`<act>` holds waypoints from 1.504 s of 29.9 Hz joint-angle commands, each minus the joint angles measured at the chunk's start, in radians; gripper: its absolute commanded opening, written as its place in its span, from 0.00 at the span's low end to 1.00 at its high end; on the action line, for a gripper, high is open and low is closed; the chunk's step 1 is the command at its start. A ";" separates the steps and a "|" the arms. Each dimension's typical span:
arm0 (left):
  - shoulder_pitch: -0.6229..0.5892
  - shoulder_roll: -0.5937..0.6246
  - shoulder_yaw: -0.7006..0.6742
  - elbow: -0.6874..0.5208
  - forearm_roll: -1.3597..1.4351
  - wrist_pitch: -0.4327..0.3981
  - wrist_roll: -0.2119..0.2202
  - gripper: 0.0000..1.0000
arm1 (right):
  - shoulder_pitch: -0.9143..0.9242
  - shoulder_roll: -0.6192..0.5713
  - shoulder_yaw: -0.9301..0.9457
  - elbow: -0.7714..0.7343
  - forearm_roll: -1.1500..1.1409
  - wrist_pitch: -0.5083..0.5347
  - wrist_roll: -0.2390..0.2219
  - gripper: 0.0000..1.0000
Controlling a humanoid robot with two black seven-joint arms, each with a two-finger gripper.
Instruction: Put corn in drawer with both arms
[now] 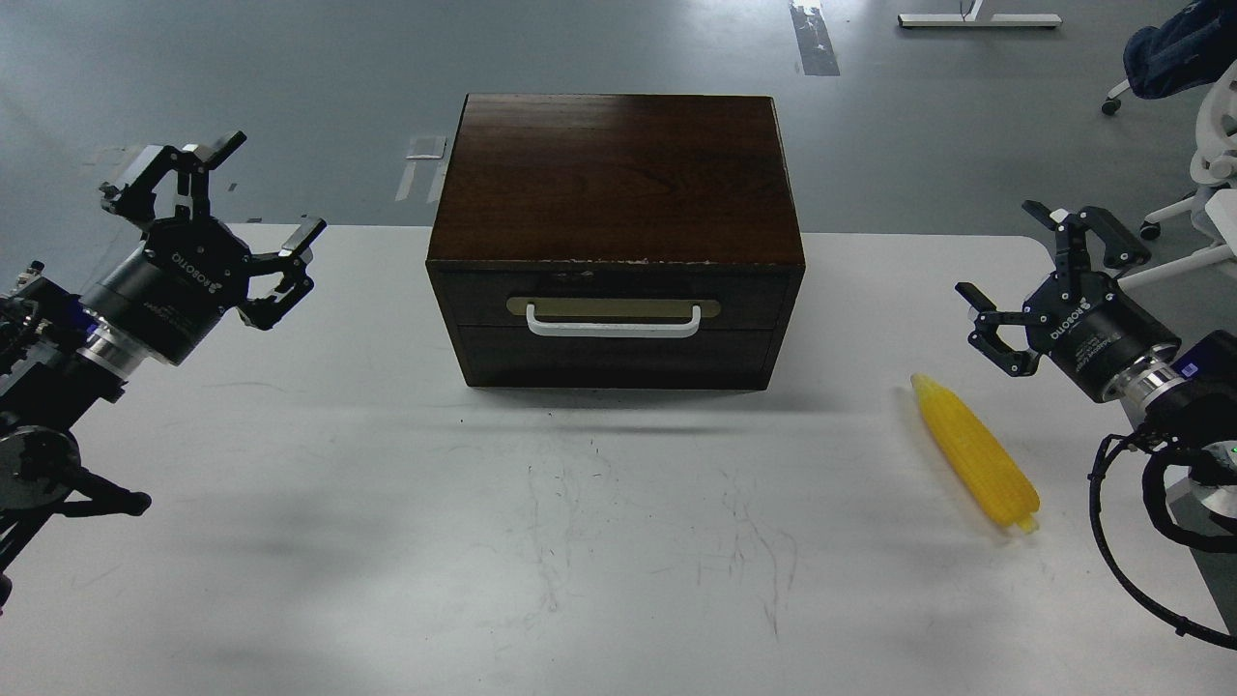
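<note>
The yellow corn (pixel 974 452) lies on the white table at the right, its thin end pointing up-left. The dark wooden box (pixel 616 179) stands at the table's middle back; its drawer (pixel 615 314) is shut, with a white bar handle (pixel 613 323) on a brass plate. My left gripper (pixel 228 217) is open and empty, held above the table's left edge, well left of the box. My right gripper (pixel 1026 275) is open and empty, above and slightly right of the corn, apart from it.
The white table (pixel 599 541) has faint scratch marks in front of the box. Grey floor lies behind it. Office chairs (pixel 1193 116) stand at the far right, beyond the table.
</note>
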 commanded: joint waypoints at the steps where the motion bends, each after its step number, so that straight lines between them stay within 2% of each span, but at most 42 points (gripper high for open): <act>1: -0.085 0.025 -0.004 -0.030 0.140 -0.002 -0.008 0.98 | 0.002 -0.001 0.001 0.002 0.000 0.000 0.000 0.99; 3: -0.117 0.026 -0.005 -0.037 0.209 -0.002 -0.010 0.98 | 0.004 -0.001 0.001 0.000 -0.002 0.000 0.000 1.00; 8: -0.312 0.019 0.011 -0.111 0.513 -0.002 -0.027 0.98 | 0.008 0.006 0.001 0.000 -0.002 0.000 0.000 0.99; 9: -0.312 0.019 0.011 -0.111 0.514 -0.002 -0.027 0.98 | 0.008 0.006 0.001 0.000 -0.002 0.000 0.000 0.99; 12: -0.378 0.004 0.013 -0.200 0.733 -0.002 -0.037 0.98 | 0.008 0.012 0.000 -0.002 -0.003 -0.001 0.000 1.00; 14: -0.435 -0.054 0.016 -0.269 0.918 -0.002 -0.047 0.98 | 0.008 0.012 0.000 -0.005 -0.005 0.000 0.000 0.99; 15: -0.435 -0.055 0.016 -0.269 0.919 -0.002 -0.047 0.98 | 0.008 0.012 0.000 -0.005 -0.005 0.000 0.000 0.99; 18: -0.539 -0.153 0.099 -0.297 1.175 -0.002 -0.062 0.98 | 0.008 0.012 0.000 -0.003 -0.005 -0.001 0.000 1.00; 20: -0.636 -0.217 0.196 -0.283 1.342 -0.002 -0.126 0.98 | 0.008 0.011 0.000 0.000 -0.005 -0.001 0.000 0.99; 22: -0.680 -0.234 0.257 -0.274 1.419 -0.002 -0.130 0.98 | 0.008 0.011 0.000 0.000 -0.005 -0.001 0.000 1.00; 27: -0.869 -0.256 0.587 -0.214 1.628 -0.002 -0.130 0.98 | 0.008 0.006 0.000 0.000 -0.005 -0.001 0.000 0.99; 29: -0.921 -0.262 0.683 -0.191 1.652 -0.002 -0.130 0.98 | 0.008 0.006 0.000 0.000 -0.005 -0.001 0.000 0.99; 31: -1.016 -0.288 0.838 -0.145 1.668 -0.002 -0.130 0.98 | 0.007 0.008 0.000 0.000 -0.005 -0.001 0.000 1.00; 33: -1.062 -0.317 0.914 -0.107 1.669 -0.002 -0.130 0.98 | 0.007 0.009 0.000 0.000 -0.005 -0.001 0.000 0.99; 45: -1.075 -0.429 0.955 0.007 1.838 -0.002 -0.130 0.98 | 0.004 0.006 0.000 -0.002 -0.005 -0.001 0.000 0.99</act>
